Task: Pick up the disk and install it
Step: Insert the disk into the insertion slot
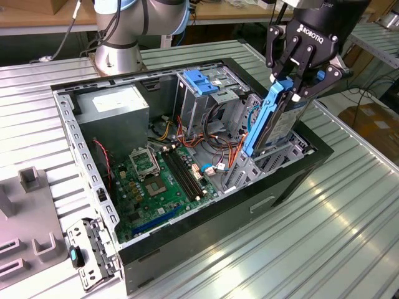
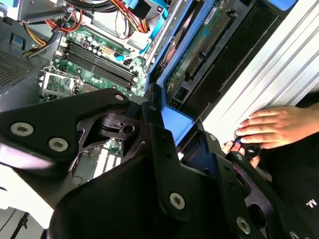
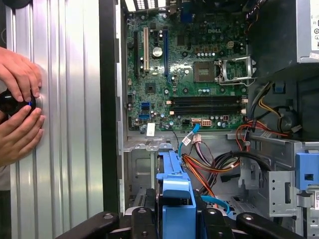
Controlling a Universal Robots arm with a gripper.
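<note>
The disk (image 1: 278, 124) is a dark grey drive with blue side rails. It stands on edge, tilted, with its lower end down in the drive bay (image 1: 268, 159) at the exterior view's right side of the open computer case (image 1: 187, 237). My gripper (image 1: 293, 84) is shut on the disk's upper end, black fingers either side of the blue rail. In the second wrist view the blue rail (image 2: 172, 122) sits between my fingers (image 2: 159, 149) and the disk's green circuit board (image 2: 199, 45) faces the camera. In the first wrist view the blue rail (image 3: 174, 184) runs out from between my fingers.
Inside the case lie the motherboard (image 1: 156, 180), a grey power-supply box (image 1: 115, 109), a metal cage with a blue handle (image 1: 198, 81) and loose cables (image 1: 215, 134). A person's hands (image 3: 17, 104) rest on the ribbed metal table (image 3: 65, 124) beside the case. Grey fixtures (image 1: 31, 180) stand at the exterior view's left.
</note>
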